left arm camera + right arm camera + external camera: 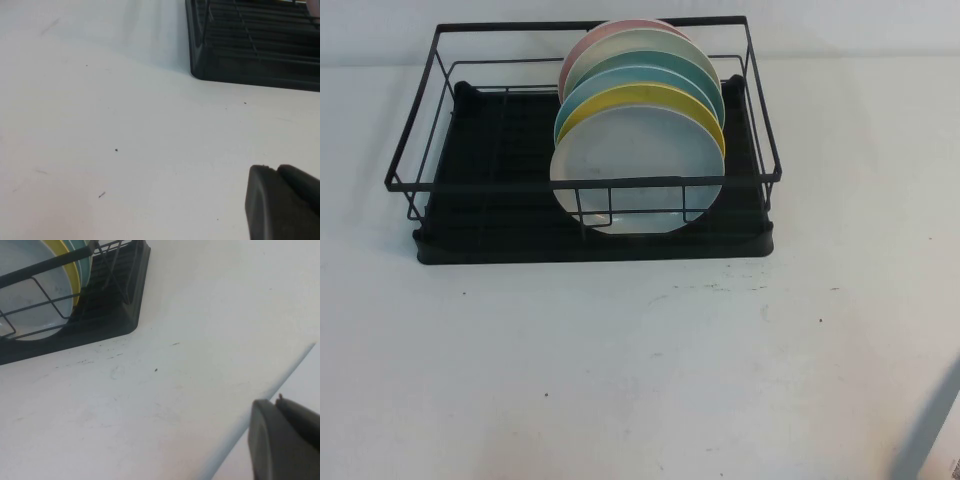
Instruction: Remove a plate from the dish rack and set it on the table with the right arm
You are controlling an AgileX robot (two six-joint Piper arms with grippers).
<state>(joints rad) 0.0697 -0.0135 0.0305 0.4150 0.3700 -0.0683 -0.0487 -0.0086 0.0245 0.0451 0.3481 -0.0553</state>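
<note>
In rack [420, 150], plate [638, 170] (both claws parked)

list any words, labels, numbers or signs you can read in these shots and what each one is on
None can be read.
Small white label at the table's near right corner in the high view: dark marks, too small to read.
Front plate, the plates behind it and the dish rack: no print visible.
Left gripper and right gripper, both low over the table: no markings show.
</note>
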